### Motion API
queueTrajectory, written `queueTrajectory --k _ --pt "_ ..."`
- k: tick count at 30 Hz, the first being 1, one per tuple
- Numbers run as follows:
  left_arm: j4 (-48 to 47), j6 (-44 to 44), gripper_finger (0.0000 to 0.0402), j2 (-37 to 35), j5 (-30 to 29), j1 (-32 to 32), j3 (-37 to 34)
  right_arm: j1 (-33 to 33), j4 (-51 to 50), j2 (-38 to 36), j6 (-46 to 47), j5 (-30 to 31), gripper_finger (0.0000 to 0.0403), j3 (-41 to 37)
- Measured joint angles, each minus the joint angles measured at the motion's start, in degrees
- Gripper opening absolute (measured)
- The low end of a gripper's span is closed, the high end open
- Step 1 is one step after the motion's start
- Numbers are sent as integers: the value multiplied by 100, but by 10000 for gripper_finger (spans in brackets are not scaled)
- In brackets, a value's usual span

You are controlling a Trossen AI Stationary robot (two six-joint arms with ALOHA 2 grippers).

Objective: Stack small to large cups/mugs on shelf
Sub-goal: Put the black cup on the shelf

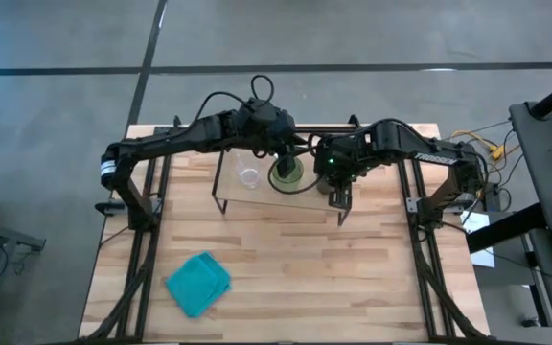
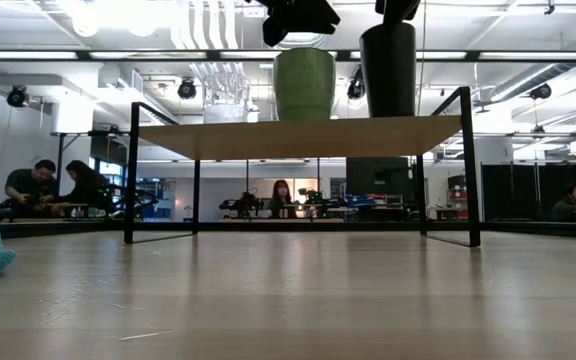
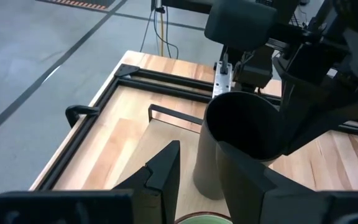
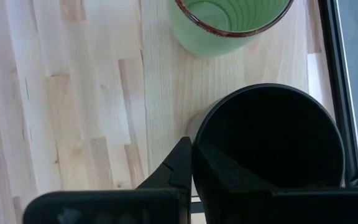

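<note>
**Three cups line one shelf as both arms reach in from above**

Two dark arms bend inward over the shelf (image 1: 257, 196) at the far middle of the table (image 1: 353, 278). Left gripper (image 1: 281, 153) hangs just above the light green mug (image 1: 285, 175); in its wrist view the two fingers (image 3: 166, 168) stand spread apart with nothing between them, the mug's rim just showing below. Right gripper (image 1: 338, 182) sits over the black cup (image 2: 388, 70), and the right wrist view shows one finger (image 4: 179, 165) outside the cup's wall and the other inside its mouth, clamped on the rim.

Three vessels stand in a row on the board: one small clear glass cup (image 1: 248, 176), one ribbed green mug with a dark brownish rim in the middle, and one tall, smooth black cylinder at the right end. From table height, the mug and the black cup stand upright side by side, close but apart, the black one taller.

One shelf holds them all: a pale wooden rectangular board on thin black wire legs. One crumpled teal cloth (image 1: 198, 284) lies well apart on the near left of the light plank tabletop. Several people (image 2: 280, 197) sit in the room beyond.
</note>
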Motion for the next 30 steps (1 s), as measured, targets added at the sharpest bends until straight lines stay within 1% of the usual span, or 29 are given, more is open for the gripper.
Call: queueTrajectory --k 15,23,30 --pt "0 0 91 -10 -4 0 0 0 9 0 159 2 9 -122" --pt "0 -2 91 -125 -9 2 0 0 4 -2 205 0 11 -122" --pt "7 -2 91 -293 -13 15 0 0 -11 -2 205 0 49 -129"
